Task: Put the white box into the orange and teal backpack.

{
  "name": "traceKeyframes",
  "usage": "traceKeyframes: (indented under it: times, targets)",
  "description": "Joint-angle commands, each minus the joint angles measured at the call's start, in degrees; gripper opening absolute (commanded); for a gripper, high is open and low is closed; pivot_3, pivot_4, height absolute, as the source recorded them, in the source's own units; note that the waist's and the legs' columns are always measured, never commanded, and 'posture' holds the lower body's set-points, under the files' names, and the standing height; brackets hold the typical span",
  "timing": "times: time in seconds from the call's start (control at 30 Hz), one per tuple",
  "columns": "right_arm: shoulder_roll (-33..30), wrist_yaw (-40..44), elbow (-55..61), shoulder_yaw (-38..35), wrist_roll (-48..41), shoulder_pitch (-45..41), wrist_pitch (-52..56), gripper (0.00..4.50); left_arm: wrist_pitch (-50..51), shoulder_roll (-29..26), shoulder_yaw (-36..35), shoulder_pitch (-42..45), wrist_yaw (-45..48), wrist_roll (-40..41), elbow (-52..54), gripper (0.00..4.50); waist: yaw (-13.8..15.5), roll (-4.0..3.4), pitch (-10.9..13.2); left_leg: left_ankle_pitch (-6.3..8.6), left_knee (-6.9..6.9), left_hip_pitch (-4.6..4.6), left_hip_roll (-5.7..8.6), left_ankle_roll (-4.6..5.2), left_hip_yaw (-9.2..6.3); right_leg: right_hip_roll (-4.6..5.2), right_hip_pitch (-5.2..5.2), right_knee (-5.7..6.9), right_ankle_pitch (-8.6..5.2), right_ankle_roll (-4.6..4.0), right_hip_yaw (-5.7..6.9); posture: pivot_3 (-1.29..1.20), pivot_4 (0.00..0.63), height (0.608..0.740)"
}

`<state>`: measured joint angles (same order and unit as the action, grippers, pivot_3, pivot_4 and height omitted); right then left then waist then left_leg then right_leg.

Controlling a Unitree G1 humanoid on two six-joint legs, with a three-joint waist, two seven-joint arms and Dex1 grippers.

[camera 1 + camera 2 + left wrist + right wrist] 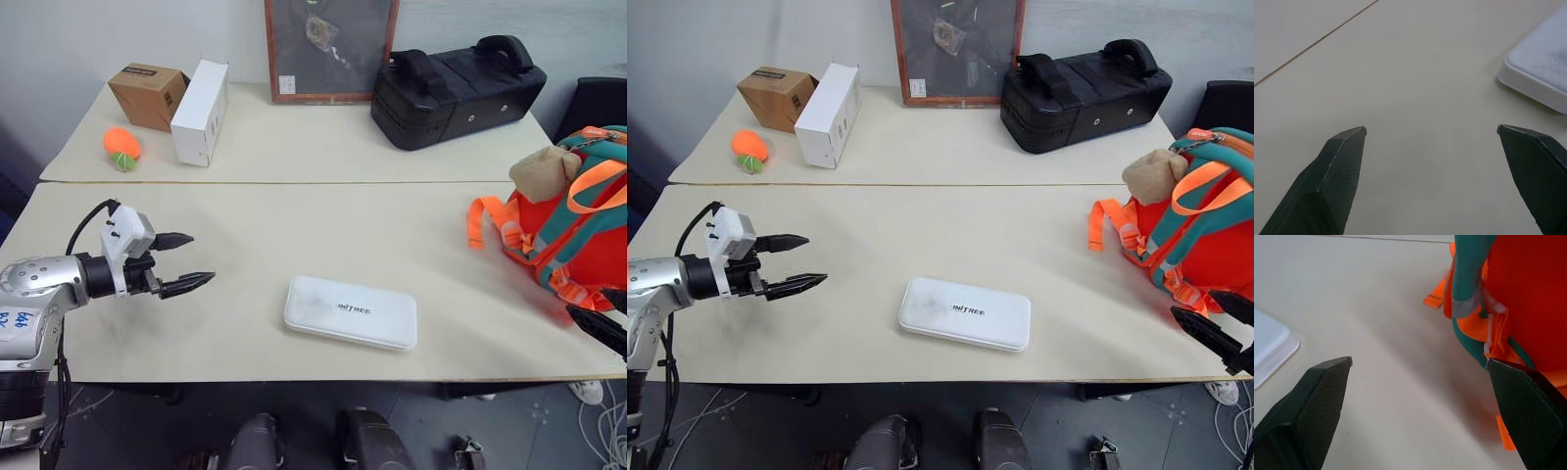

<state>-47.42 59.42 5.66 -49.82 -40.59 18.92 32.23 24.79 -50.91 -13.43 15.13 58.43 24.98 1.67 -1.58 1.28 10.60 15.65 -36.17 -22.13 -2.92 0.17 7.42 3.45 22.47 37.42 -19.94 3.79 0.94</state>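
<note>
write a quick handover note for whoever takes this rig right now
Left gripper: open, empty, hovering over the table to the left of the white box.
Right gripper: open, empty, beside the orange and teal backpack.
White box: flat near the front edge of the table, untouched.
Backpack: at the right end of the table, plush toy at its top.
Done: nothing yet.
Left: grasp the box and put it in the backpack.

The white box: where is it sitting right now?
The white box lies flat on the near table, close to its front edge and about midway between the open left gripper and the orange and teal backpack at the right.
</note>
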Motion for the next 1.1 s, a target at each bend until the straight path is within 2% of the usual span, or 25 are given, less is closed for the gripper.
traceKeyframes:
  times: [0.03,0.57,0.67,0.83,1.03,1.1]
  targets:
    - [0.16,-0.21,0.60,-0.78,0.46,0.43,-1.71,4.49,-1.05,-0.49,-0.94,-0.48,1.40,0.85,1.53,4.50,-0.03,0.00,0.00,-0.01,-0.01,0.00,0.00,0.00,0.00,0.00,0.00,0.01,0.00,0.00,0.00,0.00,0.150,0.740]
    - [-2.09,0.98,-0.57,3.39,2.85,-2.72,-4.02,4.49,2.41,-0.93,-1.49,0.32,0.24,1.51,2.65,4.50,-0.12,0.00,0.00,-0.02,-0.02,0.02,0.00,-0.03,0.02,-0.03,0.00,0.03,0.00,0.01,-0.01,0.00,0.150,0.740]
    - [-4.32,5.17,2.17,5.44,0.80,-3.24,-2.10,3.87,2.92,-0.94,-0.03,-0.67,2.45,2.55,5.32,3.89,-0.13,0.00,0.00,-0.03,-0.02,0.02,0.00,-0.03,0.04,-0.03,0.01,0.04,0.00,0.01,-0.02,0.00,0.150,0.740]
    - [-8.73,11.57,4.81,13.87,2.91,-4.85,-3.78,2.23,1.88,-1.02,5.60,-1.51,6.36,0.97,8.05,2.40,-0.11,0.00,0.00,-0.03,-0.04,0.03,0.00,-0.03,0.03,-0.04,-0.01,0.05,0.00,0.01,-0.02,0.00,0.150,0.740]
    - [-10.59,16.09,5.61,30.03,8.67,-12.87,-8.69,0.15,-1.75,2.97,13.56,0.32,8.28,-1.71,6.22,0.48,-0.02,0.00,0.00,-0.03,-0.18,-0.03,0.00,-0.02,0.00,-0.06,0.00,0.09,0.01,0.02,0.00,0.00,0.150,0.740]
    - [-10.55,17.25,4.71,35.12,10.83,-16.42,-10.04,0.00,-3.49,4.78,16.53,2.26,7.84,-4.24,3.68,0.07,-0.01,0.00,0.00,-0.05,-0.26,-0.04,0.00,-0.06,0.00,-0.06,0.00,0.11,0.01,0.02,0.01,0.00,0.150,0.740]
